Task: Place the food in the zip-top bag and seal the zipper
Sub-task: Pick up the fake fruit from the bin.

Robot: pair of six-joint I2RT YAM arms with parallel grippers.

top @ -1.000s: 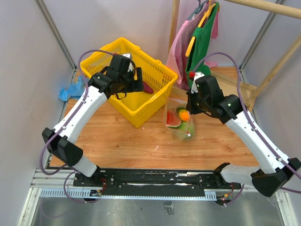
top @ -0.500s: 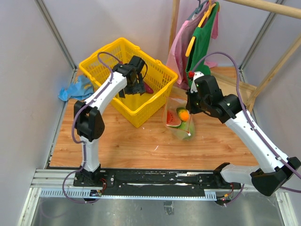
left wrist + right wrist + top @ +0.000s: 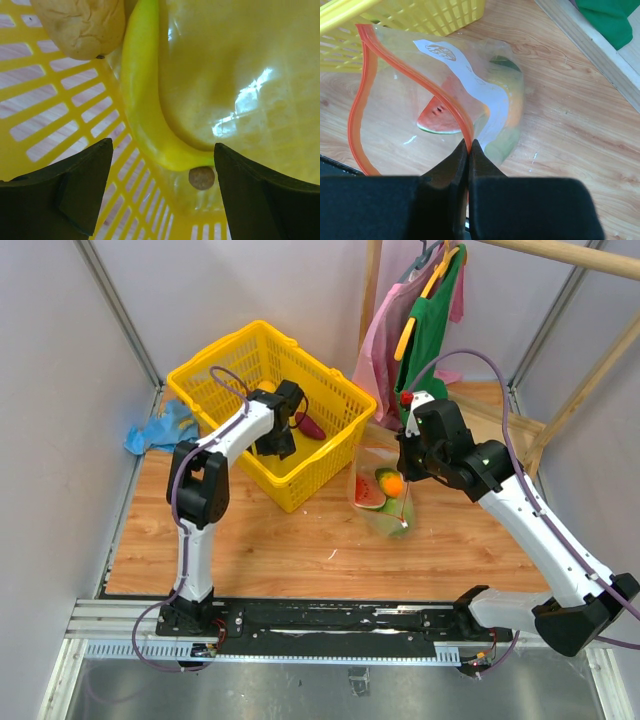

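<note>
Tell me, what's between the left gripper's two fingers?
The left wrist view shows a banana's tip and the yellow basket's floor between the fingers of the open left gripper.

Both arms are built of white tubular links joined by bulky black joint housings: the left arm [image 3: 232, 435] and the right arm [image 3: 545, 535]. A purple cable [image 3: 470, 355] is run along each arm and looped clear of the links. A small red mark [image 3: 408, 398] is seen on the right arm's wrist housing, at its 12 o'clock end in the top view. The left gripper [image 3: 161, 149] is formed of two matt black wedge-shaped fingers [image 3: 75, 185]. The right gripper [image 3: 468, 145] is formed of two black fingers narrowed to thin tips.
</note>
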